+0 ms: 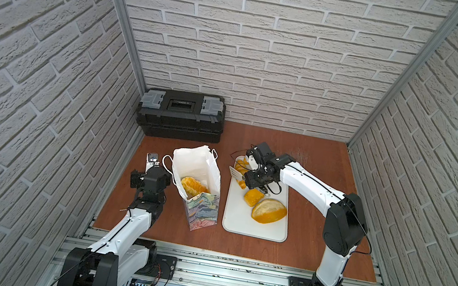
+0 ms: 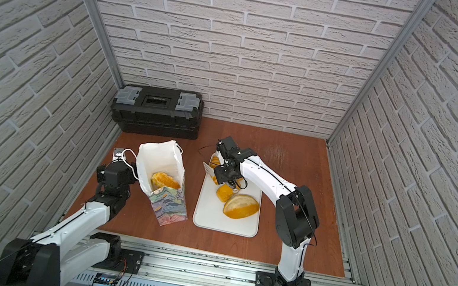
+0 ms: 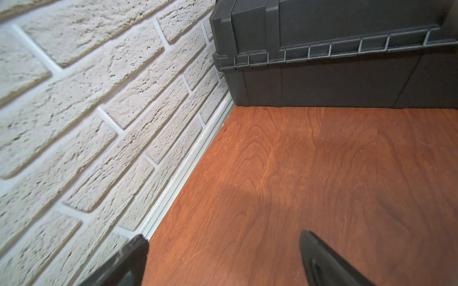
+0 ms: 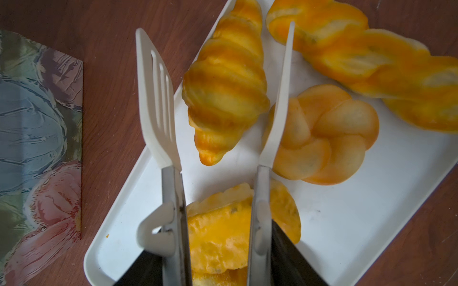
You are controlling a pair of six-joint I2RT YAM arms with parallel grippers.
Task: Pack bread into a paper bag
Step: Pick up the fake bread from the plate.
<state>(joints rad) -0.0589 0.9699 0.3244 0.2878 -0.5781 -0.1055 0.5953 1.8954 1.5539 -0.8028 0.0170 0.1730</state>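
Note:
The paper bag [image 1: 198,188] stands open left of the white tray [image 1: 254,228], with golden bread [image 1: 193,186] inside it. My right gripper [image 4: 218,260] is shut on a pair of white-tipped tongs [image 4: 156,99], whose blades stand apart on either side of the croissant [image 4: 228,94]. Beside it lie the knot roll [image 4: 329,138] and the braided stick [image 4: 371,66]. A small loaf [image 1: 253,198] and the large oval loaf [image 1: 269,211] lie nearer on the tray. My left gripper [image 3: 223,247] is open and empty, just left of the bag's cord handle [image 1: 166,165].
A black toolbox [image 1: 181,114] sits against the back wall at the left, close ahead of my left gripper. Brick-pattern walls close in three sides. Bare wooden tabletop [image 1: 320,164] lies behind and right of the tray.

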